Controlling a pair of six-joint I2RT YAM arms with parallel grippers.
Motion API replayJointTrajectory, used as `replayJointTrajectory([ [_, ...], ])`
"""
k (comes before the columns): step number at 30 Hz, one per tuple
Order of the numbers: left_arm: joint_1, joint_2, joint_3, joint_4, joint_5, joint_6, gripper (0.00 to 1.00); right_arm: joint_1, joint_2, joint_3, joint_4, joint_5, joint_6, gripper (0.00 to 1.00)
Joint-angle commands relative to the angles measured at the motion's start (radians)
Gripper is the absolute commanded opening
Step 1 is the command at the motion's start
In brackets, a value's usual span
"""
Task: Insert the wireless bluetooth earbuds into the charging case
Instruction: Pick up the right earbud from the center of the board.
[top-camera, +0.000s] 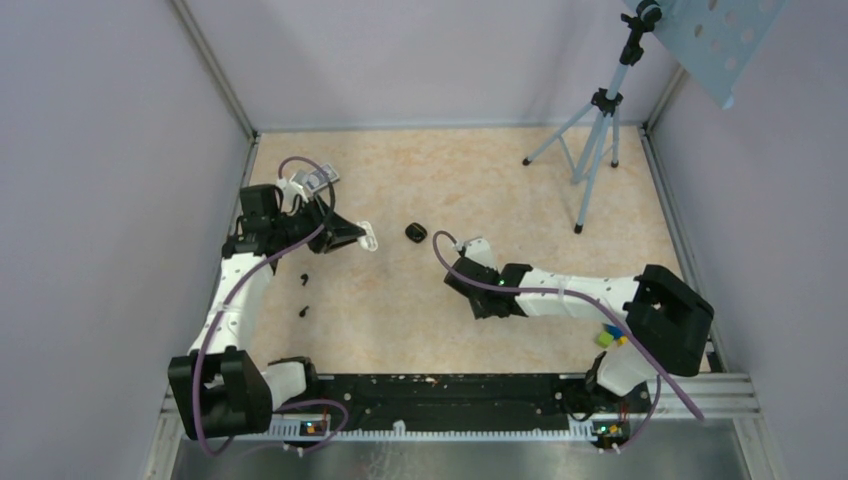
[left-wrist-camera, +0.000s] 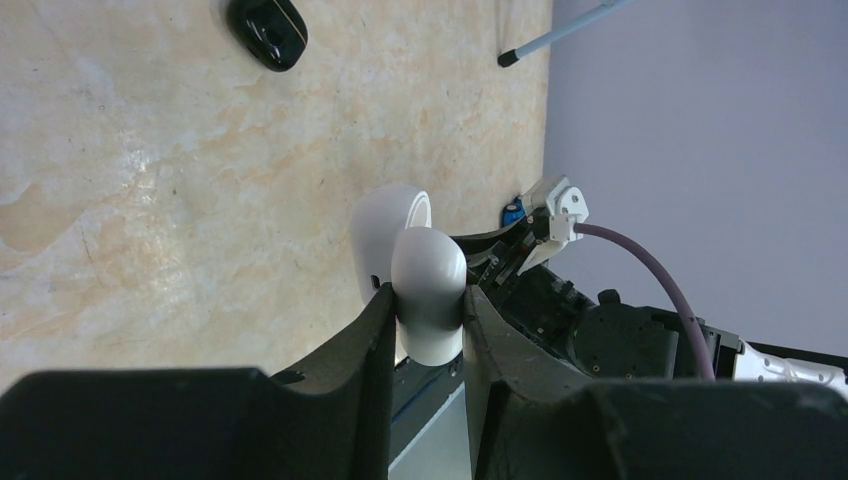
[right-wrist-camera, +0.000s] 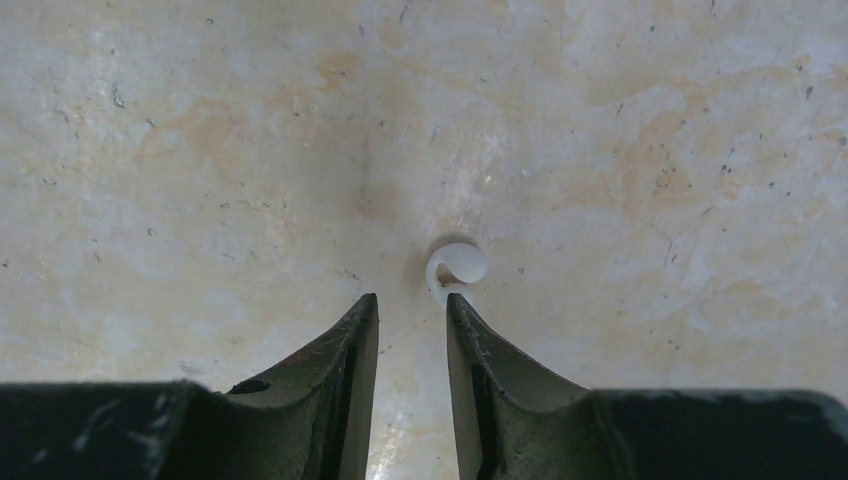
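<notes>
L gripper (left-wrist-camera: 428, 300) clamped on white charging case, R gripper (right-wrist-camera: 411, 300) jaws apart w/ nothing betw. them, one white earbud (right-wrist-camera: 457, 268) lying on table (right-wrist-camera: 200, 150) right at a fingertip, black case (top-camera: 416, 232) on table betw. the 2 grippers.
</notes>
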Motion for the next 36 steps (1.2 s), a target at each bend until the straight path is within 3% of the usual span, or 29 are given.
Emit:
replayJointTrajectory([
  [1, -0.004, -0.026, -0.014, 0.046, 0.020, 0.003, 0.00, 0.011, -0.003, 0.033, -0.025, -0.009, 0.034, 0.31],
  [36, -0.015, -0.022, -0.032, 0.057, 0.024, -0.005, 0.00, 0.003, 0.047, -0.030, 0.015, 0.044, 0.078, 0.31],
])
